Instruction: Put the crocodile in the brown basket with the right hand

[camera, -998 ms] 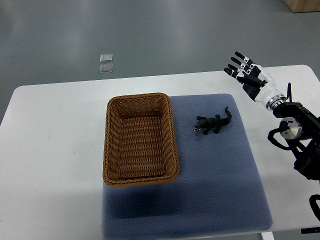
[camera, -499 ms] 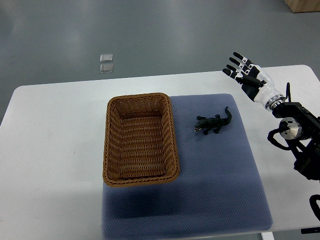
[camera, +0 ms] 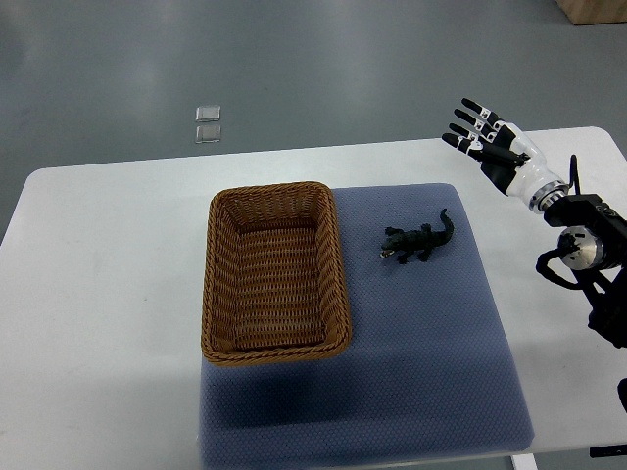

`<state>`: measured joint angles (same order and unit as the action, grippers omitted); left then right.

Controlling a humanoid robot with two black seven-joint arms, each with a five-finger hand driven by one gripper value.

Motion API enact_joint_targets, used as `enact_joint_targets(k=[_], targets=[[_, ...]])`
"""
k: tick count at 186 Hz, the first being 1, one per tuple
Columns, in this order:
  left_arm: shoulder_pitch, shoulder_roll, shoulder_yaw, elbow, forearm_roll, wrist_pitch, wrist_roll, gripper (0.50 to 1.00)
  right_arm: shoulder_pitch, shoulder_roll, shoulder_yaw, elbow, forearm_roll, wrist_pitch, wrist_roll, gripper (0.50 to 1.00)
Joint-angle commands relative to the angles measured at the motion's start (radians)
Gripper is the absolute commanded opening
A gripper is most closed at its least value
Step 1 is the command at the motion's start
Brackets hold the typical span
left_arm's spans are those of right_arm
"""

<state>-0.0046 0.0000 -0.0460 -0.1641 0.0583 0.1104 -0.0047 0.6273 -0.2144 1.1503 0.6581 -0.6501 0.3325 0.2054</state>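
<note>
1. The crocodile [camera: 419,241] lies flat on the blue mat [camera: 431,352], just to the right of the brown basket [camera: 275,189] and level with its far half. It is apart from the rim, with its snout turned toward the basket and its tail curling up and away.
2. It looks like a small moulded toy, so I'd judge it light, fairly stiff and in no way fragile. The legs and the thin tail make poor grips, and the knobbly hide could roll under a pinch.
3. The best hold is probably across the thick middle of the body, thumb on one flank and fingers on the other. That would keep the toy level for the short carry over the rim.
4. The basket is empty, its long side running away from the robot. It sits on the mat, its left side along the mat's left edge.
5. The right hand [camera: 487,145] hovers well to the right of the basket and beyond its far end, past the crocodile too. Its fingers [camera: 477,115] are spread wide and straight, holding nothing and touching nothing.
6. The reach has yet to begin — the hand must come down and back toward the basket side to meet the toy.
7. The left arm does not show.
</note>
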Motion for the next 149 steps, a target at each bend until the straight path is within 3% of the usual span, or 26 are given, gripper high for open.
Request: enact_joint_targets(k=[1,89,116,149], targets=[[0.000,0.000,0.000,0.000,0.000,0.000,0.000,1.000,0.008,0.000,-0.012,0.001,0.000,0.000,0.000,0.928],[0.000,0.000,0.000,0.000,0.000,0.000,0.000,1.000,0.009,-0.002,-0.032,0.011,-0.075,0.020,0.015,0.926],[0.000,0.000,0.000,0.000,0.000,0.000,0.000,1.000,0.017,-0.043,-0.070,0.011,-0.128,0.031,0.025,0.926],[0.000,0.000,0.000,0.000,0.000,0.000,0.000,1.000,0.091,-0.151,-0.273,0.017,-0.215,0.033,0.120,0.926]])
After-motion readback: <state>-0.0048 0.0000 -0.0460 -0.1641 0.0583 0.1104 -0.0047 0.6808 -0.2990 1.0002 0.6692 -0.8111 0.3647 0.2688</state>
